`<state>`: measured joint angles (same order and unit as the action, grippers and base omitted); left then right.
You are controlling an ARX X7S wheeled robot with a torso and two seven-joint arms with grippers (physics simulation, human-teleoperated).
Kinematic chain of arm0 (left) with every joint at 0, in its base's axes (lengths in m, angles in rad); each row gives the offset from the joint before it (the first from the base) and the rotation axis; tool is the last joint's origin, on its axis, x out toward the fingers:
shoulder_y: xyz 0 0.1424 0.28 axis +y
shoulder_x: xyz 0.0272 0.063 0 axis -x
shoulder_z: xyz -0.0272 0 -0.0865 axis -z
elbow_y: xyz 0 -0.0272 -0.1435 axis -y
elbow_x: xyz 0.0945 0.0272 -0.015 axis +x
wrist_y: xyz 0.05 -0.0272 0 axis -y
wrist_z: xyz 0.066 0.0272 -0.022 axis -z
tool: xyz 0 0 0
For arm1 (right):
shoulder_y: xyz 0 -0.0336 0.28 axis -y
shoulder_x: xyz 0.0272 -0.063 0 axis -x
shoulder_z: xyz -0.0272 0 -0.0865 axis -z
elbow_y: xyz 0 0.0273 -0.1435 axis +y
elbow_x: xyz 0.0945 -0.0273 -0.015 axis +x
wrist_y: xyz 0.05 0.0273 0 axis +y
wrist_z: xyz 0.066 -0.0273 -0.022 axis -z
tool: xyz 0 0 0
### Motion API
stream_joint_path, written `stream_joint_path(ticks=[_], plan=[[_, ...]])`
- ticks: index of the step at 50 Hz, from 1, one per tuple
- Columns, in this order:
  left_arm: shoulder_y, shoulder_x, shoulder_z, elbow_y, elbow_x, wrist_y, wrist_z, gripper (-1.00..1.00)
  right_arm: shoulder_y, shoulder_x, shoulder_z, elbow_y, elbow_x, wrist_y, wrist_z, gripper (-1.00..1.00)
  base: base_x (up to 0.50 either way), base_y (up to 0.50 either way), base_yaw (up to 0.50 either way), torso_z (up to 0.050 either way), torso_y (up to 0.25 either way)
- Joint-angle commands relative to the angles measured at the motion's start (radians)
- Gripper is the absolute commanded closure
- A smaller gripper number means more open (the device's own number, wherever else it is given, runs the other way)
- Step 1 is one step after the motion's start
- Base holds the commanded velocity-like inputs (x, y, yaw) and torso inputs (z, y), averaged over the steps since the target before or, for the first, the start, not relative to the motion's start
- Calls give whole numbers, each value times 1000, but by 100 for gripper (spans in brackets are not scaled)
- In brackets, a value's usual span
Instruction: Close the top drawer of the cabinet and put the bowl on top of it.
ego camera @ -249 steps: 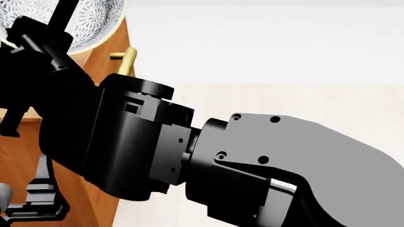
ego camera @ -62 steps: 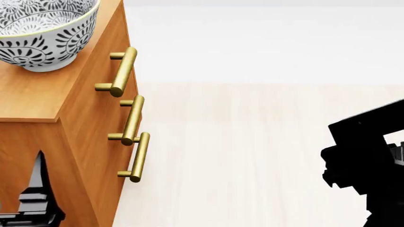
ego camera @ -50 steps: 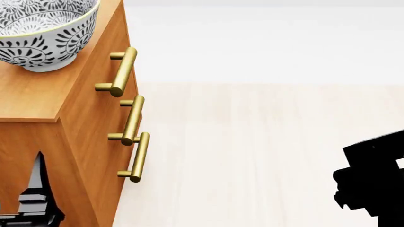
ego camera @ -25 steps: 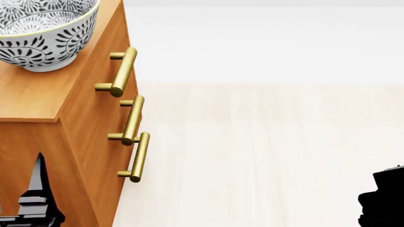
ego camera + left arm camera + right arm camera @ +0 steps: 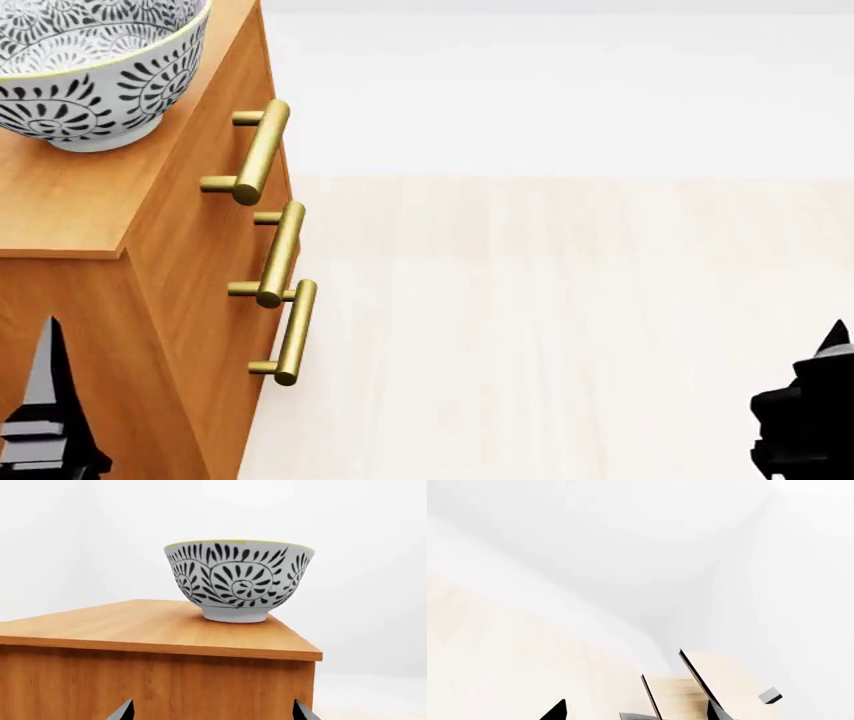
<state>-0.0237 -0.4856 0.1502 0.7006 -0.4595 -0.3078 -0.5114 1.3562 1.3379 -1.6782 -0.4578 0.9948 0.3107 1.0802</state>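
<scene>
The left pincer (image 5: pixel 51 400) is seen low beside the cabinet (image 5: pixel 147 300), fingers spread wide and empty. The bowl (image 5: pixel 94 65) rests upright on the cabinet top, above it (top drawer (image 5: pixel 220 120) apparently flush). The right pincer (image 5: pixel 807 420) is farther off, its opening indeterminable.

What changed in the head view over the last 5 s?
The right arm pulled back from the cabinet: it has dropped to the frame's lower right corner, and its gripper has let go of the bowl. Bowl sits on top; drawers unchanged.
</scene>
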Motion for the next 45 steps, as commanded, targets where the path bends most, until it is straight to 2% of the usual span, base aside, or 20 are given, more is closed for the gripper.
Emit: stream_joint_path(ticks=[1,45], plan=[[35,-24,-19,82,13,2,-26,-100,59,52,31,-146,-16,70,21,-100,0,0,0,0,0],[111,-70,-99,224,-21,38,-66,-100,162,159,124,-409,-21,187,60,-100,0,0,0,0,0]])
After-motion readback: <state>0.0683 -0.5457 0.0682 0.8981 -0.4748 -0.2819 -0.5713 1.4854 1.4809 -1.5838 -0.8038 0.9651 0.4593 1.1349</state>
